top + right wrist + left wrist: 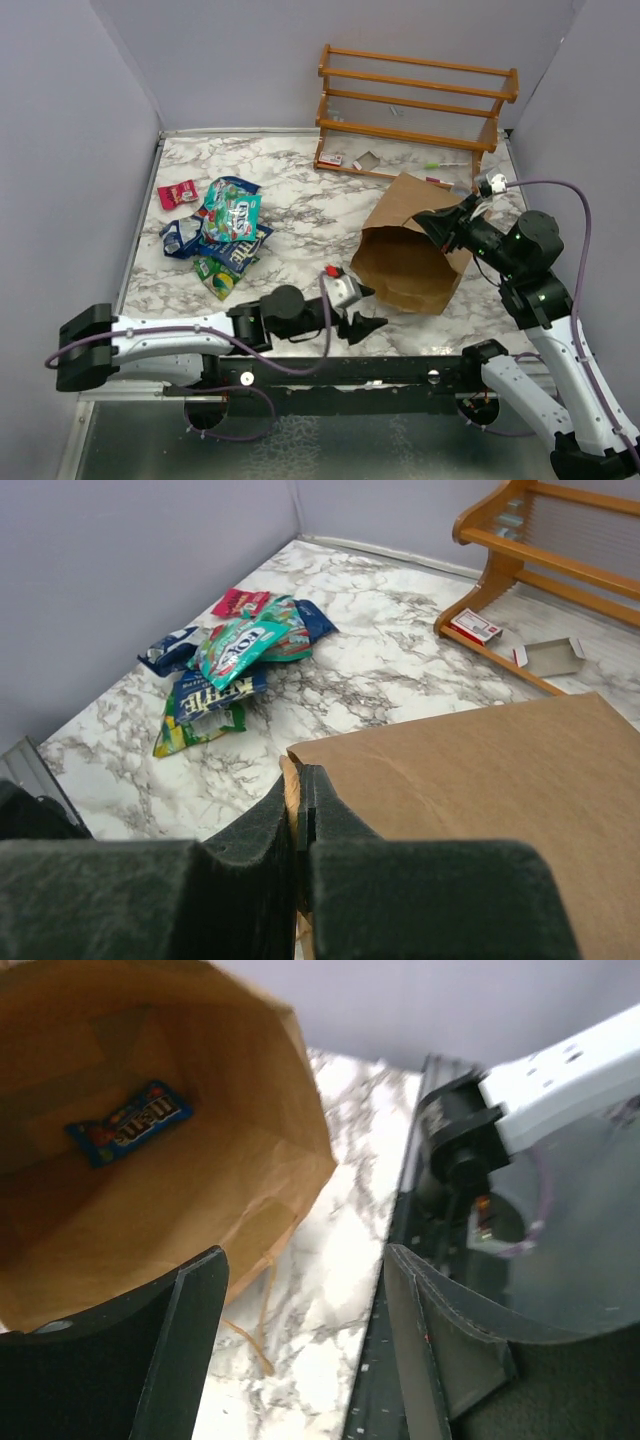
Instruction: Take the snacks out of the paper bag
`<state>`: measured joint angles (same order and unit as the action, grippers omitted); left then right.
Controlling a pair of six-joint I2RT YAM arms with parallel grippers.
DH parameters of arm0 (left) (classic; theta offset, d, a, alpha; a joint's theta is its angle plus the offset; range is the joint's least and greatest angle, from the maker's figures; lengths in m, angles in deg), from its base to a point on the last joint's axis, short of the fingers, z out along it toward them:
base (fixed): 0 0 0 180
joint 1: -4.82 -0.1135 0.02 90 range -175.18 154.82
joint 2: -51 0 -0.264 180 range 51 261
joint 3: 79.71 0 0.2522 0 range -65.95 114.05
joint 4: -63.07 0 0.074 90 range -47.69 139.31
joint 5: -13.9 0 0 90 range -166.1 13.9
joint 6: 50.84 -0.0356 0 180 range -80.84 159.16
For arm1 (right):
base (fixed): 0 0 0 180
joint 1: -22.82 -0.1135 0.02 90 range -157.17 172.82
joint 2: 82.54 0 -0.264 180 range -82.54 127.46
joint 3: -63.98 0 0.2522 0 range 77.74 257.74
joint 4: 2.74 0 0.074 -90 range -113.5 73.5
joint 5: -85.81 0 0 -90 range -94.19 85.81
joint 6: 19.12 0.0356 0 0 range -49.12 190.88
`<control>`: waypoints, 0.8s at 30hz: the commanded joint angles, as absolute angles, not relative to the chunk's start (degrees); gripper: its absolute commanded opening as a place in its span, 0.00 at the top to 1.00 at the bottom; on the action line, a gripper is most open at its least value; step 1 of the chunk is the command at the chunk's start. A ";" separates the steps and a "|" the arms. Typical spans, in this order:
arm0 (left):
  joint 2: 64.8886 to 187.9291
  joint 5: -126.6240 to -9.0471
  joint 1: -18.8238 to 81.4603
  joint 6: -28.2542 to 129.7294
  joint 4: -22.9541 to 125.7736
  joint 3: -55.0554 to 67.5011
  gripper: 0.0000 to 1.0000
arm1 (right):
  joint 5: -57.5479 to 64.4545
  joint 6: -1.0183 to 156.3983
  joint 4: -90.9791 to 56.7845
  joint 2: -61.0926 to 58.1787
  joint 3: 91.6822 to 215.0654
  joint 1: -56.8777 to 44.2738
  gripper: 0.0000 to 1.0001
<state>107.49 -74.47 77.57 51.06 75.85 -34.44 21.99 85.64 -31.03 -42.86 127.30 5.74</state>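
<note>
The brown paper bag [405, 262] lies on the marble table with its mouth toward my left gripper. My right gripper [443, 225] is shut on the bag's top edge [300, 780] and holds it up. My left gripper [368, 308] is open and empty just outside the mouth. In the left wrist view its gripper [305, 1330] frames the bag's rim [300, 1160]. A dark blue packet [130, 1122] lies deep inside the bag. A pile of snacks [225, 232] lies on the table at the left, with a small red packet [178, 192] beside it. The pile also shows in the right wrist view [235, 660].
An orange wooden rack [415, 105] stands at the back right, with small red-white [333, 159] and grey [365, 160] scraps on its base. The bag's string handle [262, 1320] trails on the table below the mouth. Grey walls close the left, back and right.
</note>
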 commanded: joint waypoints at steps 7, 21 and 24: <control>138.74 -98.42 82.04 31.48 94.23 -22.39 0.57 | 25.85 87.18 -31.26 -44.92 129.81 5.77 0.98; 160.78 -91.26 74.33 36.21 92.45 -8.26 0.69 | 29.05 87.70 -30.71 -45.16 129.81 5.77 0.98; 163.74 -90.79 73.29 36.21 93.37 -6.74 0.69 | 29.33 87.62 -30.87 -45.03 130.03 5.77 0.98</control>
